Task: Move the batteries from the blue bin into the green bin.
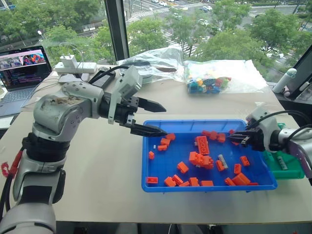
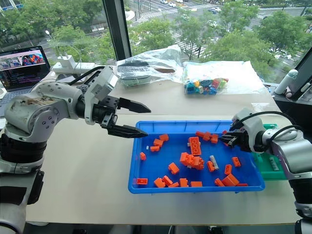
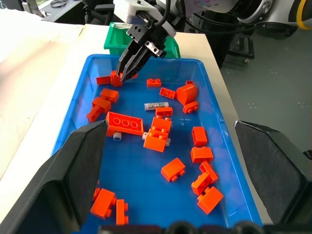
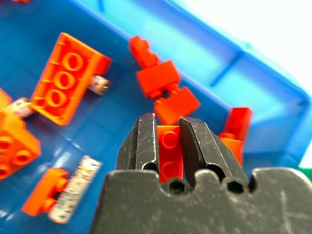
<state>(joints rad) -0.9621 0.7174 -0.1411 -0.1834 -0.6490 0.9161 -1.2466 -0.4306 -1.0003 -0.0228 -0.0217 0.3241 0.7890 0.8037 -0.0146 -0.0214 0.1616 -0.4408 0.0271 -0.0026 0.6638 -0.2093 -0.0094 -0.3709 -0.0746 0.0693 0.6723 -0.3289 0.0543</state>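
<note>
My right gripper [image 4: 166, 146] is pinched on a small orange plastic brick [image 4: 169, 151] near the far edge of the shallow blue plastic bin [image 1: 153, 183]; left gripper [image 1: 153, 118] hangs spread, empty.

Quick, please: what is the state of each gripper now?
Left gripper: open, holding nothing.
Right gripper: shut on a small orange brick.
</note>
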